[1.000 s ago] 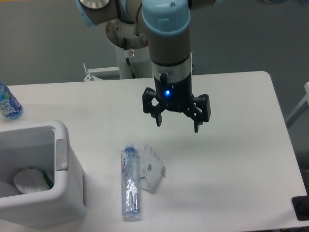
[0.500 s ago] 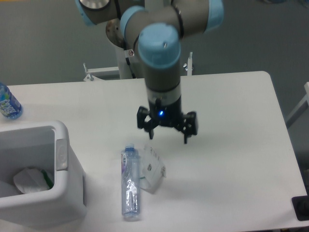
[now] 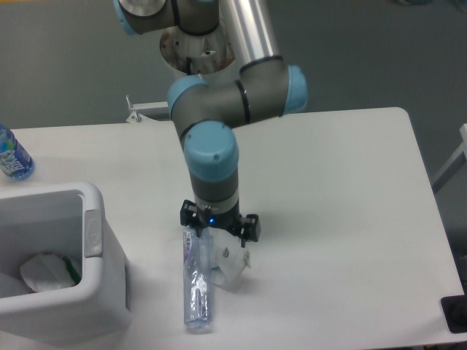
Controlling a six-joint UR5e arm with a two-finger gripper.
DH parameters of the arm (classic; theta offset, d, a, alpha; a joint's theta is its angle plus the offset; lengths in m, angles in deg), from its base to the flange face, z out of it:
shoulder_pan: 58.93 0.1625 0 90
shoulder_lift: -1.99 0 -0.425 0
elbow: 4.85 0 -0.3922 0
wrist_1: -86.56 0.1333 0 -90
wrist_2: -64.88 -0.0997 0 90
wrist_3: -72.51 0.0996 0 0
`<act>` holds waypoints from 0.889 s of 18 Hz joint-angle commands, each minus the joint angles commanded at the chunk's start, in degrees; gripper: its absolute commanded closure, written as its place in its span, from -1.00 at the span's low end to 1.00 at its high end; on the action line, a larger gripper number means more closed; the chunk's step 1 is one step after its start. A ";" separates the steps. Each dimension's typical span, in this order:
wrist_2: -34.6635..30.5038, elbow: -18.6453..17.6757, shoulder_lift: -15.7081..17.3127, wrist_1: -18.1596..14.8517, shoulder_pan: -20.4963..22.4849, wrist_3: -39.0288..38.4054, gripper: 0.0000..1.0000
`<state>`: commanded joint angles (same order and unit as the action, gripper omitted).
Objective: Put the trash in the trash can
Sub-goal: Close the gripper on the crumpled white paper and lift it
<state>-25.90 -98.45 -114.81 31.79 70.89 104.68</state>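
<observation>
You are reaching for the trash now: the gripper (image 3: pixel 219 235) is hanging low over the cap end of the bottle (image 3: pixel 196 286) and the wrapper (image 3: pixel 230 265), with its jaws spread open and nothing between them yet. The bottle is lying flat on the table (image 3: pixel 350 204), cap toward the far side, and the wrapper is lying just beside it on the right, partly hidden under the gripper. Whether the fingers are touching either piece, you cannot tell from this angle.

The trash can (image 3: pixel 91 292) is standing to the left of the bottle, near the table's left edge, with something pale and green already lying inside. The blue-tinted bottle (image 3: pixel 12 157) at the far left is not your concern.

For the next move you are probably going to need to settle the jaws around one piece only, close firmly, then lift and carry left over the bin's rim. The thin wrapper may slip or crumple.

Compared with a second ago, the arm has swung toward the left and dropped markedly; the gripper was hovering high to the right of the trash, and is now right on top of it. The trash itself has not shifted.
</observation>
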 joint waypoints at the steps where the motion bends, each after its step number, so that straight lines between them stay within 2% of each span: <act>1: -0.26 0.09 -0.44 1.31 0.00 -0.35 -0.86; 4: -0.35 0.09 -0.71 2.47 0.00 -4.12 -0.03; 7: -0.35 0.35 -0.53 2.38 0.09 -4.83 0.91; 8: -0.35 0.44 -0.36 2.38 0.09 -4.75 1.00; 11: -0.27 1.58 0.52 2.29 0.26 -4.57 1.00; 16: 0.61 3.86 6.31 1.94 2.63 -3.69 1.00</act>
<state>-25.29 -94.59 -108.50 33.74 73.52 100.99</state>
